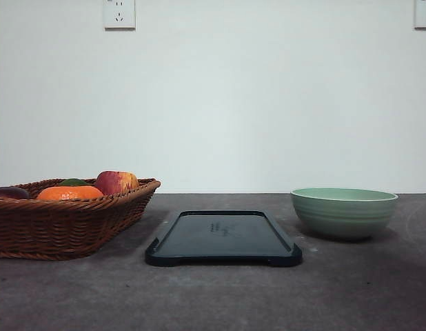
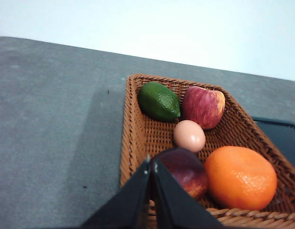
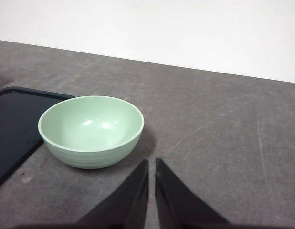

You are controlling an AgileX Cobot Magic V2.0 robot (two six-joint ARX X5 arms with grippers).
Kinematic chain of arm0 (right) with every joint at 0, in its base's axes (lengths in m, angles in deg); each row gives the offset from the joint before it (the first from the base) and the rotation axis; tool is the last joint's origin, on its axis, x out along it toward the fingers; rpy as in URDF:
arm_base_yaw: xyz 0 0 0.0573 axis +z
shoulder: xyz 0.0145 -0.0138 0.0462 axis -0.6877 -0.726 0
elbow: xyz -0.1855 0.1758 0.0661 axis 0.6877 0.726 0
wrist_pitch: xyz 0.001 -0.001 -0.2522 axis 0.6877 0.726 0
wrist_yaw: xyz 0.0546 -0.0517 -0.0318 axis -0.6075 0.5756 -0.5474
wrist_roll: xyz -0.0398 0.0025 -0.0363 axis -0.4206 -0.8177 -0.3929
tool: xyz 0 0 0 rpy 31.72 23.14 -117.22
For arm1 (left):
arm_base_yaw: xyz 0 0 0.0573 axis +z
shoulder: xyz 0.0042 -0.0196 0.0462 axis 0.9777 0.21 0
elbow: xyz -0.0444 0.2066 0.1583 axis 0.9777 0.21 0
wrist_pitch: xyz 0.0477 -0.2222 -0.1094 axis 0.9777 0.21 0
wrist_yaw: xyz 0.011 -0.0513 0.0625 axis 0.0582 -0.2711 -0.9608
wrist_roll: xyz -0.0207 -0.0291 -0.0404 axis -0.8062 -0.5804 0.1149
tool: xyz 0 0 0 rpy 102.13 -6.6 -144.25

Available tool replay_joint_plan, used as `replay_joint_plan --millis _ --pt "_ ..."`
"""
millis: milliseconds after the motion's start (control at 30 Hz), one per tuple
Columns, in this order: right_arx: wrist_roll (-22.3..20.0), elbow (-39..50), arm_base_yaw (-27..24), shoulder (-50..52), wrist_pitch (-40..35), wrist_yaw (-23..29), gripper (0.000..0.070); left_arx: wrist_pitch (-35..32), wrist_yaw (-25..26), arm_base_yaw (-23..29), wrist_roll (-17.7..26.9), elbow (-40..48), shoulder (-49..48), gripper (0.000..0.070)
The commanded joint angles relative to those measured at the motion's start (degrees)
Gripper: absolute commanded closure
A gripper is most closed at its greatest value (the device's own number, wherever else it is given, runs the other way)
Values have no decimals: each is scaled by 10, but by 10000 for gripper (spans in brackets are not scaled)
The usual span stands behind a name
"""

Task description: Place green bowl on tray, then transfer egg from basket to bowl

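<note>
While the green bowl (image 1: 344,212) sits on the bare tabletop (image 1: 213,296) just right of the tray (image 1: 223,238), not on it, a narrow strip of grey surface separates the two. Bowl is round, pale mint, faint ridges outside, lighter rim, empty inside. Tray is flat, dark, rectangular with rounded corners and a low rim; nothing on it. Left of the tray, with a small gap, stands the basket (image 1: 61,221): brown wicker, slanted sides, braided rim. Inside, the egg (image 2: 189,135) is smooth and pale reddish-brown, lying between the apple (image 2: 203,106) and a dark red fruit (image 2: 185,171), close to both. A green avocado-like fruit (image 2: 159,100) is beside the apple at the far corner from the wrist camera; the orange (image 2: 241,177) is beside the dark fruit. Open tabletop in front of the tray and right of the bowl, lightly scuffed.

Left gripper (image 2: 152,164) hangs over the basket's near edge, jaws pressed together. Right gripper (image 3: 152,162) is beside the bowl, clear of it, jaws nearly closed with a thin slit, holding nothing.
</note>
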Motion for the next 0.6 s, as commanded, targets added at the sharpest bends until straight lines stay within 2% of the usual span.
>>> replay_joint_plan --millis 0,133,200,267,367,467,567 --pt "8 2 0 0 -6 0 682 -7 1 1 -38 11 0 700" --pt "21 2 0 0 -6 0 682 -7 1 1 -96 11 0 700" --pt "42 2 0 0 -6 0 683 -7 1 1 -139 11 0 700" --pt "85 2 0 0 -6 2 685 -7 1 1 -179 11 0 700" --pt "179 2 0 0 -6 12 693 -7 2 1 -236 11 0 700" --pt "271 2 0 0 -12 17 693 -8 2 1 -317 11 0 700" --pt "313 2 0 0 -40 14 693 -15 2 1 -341 11 0 700"
